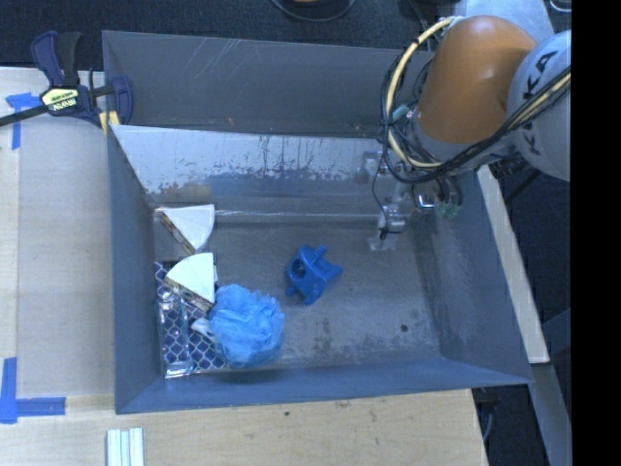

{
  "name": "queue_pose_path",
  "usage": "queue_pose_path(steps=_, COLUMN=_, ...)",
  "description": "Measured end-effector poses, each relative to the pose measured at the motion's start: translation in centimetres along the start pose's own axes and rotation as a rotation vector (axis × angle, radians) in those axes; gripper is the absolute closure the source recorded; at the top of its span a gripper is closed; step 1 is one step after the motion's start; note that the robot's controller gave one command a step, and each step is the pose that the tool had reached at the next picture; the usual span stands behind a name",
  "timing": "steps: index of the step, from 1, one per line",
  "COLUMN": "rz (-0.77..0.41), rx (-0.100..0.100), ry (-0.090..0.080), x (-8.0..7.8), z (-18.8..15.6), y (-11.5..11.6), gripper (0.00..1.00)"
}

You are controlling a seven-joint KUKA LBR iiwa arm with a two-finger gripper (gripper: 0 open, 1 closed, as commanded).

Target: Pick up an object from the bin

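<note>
My gripper [390, 217] hangs over the back right part of the bin floor, close to the rear wall. Nothing shows in it. The nearest loose thing is a small blue plastic piece [312, 274] with a knobbly shape, lying near the middle of the floor, to the left of the gripper and in front of it, well apart from it. Further left, near the front left corner, sits a fluffy blue mesh bath sponge [248, 324].
A white wedge-shaped piece [197, 276] leans beside the sponge, over a blue-and-white patterned packet [182, 342] in the front left corner. Another white wedge shape [190, 224] shows against the left wall. The arm with its orange cover and cables comes in from the upper right.
</note>
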State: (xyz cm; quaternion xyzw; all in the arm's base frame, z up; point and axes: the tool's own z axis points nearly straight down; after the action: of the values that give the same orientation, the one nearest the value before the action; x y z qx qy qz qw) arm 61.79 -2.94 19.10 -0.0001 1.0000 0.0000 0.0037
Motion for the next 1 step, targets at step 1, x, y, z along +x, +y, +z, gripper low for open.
queue_pose_path(steps=1, rz=-0.001, rx=0.001, ry=-0.002, x=0.26, z=1.69, y=-1.70, gripper=0.00)
